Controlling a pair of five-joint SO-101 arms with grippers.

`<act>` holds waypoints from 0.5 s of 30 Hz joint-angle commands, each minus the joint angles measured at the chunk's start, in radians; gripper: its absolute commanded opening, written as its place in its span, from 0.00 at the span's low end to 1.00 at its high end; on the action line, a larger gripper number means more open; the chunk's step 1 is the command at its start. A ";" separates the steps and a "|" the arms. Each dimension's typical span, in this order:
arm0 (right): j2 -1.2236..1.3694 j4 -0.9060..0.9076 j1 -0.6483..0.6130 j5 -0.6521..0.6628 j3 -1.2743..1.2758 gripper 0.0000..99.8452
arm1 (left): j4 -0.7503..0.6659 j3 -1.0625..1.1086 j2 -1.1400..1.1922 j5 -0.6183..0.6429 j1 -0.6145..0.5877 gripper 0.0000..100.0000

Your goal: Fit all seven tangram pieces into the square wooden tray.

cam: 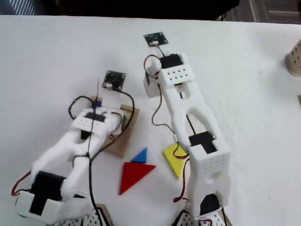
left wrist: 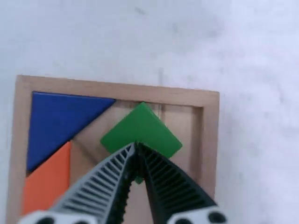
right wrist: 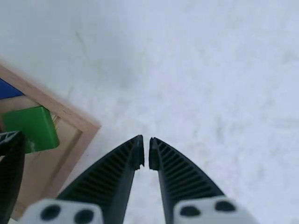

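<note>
The square wooden tray holds a large blue triangle and an orange piece. My left gripper is above the tray, shut empty over a green square that lies in it, turned like a diamond. My right gripper hangs shut over bare table just outside a tray corner, holding nothing. In the high view, a small blue triangle, a red triangle and a yellow piece lie loose on the table in front of the tray. The left arm covers most of the tray.
The right arm stretches over the table to the right of the tray, and partly over the yellow piece. A beige perforated object stands at the right edge. The white table is bare at the far side and right.
</note>
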 commanded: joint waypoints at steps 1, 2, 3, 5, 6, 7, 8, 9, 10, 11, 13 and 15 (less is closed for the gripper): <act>-0.013 -0.016 0.005 0.011 -0.005 0.02 | 0.025 -0.048 0.005 -0.003 -0.065 0.02; -0.013 -0.016 0.005 0.011 -0.005 0.02 | 0.026 -0.048 0.005 -0.003 -0.076 0.02; -0.013 -0.016 0.005 0.011 -0.005 0.02 | 0.026 -0.048 0.005 -0.003 -0.088 0.02; -0.013 -0.016 0.005 0.011 -0.003 0.02 | 0.028 -0.048 0.005 -0.002 -0.104 0.02; -0.013 -0.016 0.005 0.011 -0.003 0.02 | 0.028 -0.048 0.005 0.000 -0.105 0.02; -0.013 -0.016 0.005 0.011 -0.003 0.02 | 0.028 -0.046 0.005 0.000 -0.105 0.02; -0.013 -0.016 0.005 0.011 -0.003 0.02 | 0.028 -0.046 0.005 0.000 -0.105 0.02; -0.013 -0.016 0.005 0.011 -0.003 0.02 | 0.029 -0.046 0.005 -0.002 -0.104 0.02; -0.013 -0.016 0.005 0.011 -0.003 0.02 | 0.029 -0.046 0.005 -0.003 -0.101 0.02; -0.013 -0.016 0.005 0.011 -0.003 0.02 | 0.029 -0.046 0.005 -0.003 -0.101 0.02; -0.013 -0.016 0.005 0.011 -0.003 0.02 | 0.029 -0.046 0.005 -0.003 -0.099 0.02; -0.013 -0.016 0.005 0.011 -0.003 0.02 | 0.029 -0.046 0.001 0.000 -0.099 0.02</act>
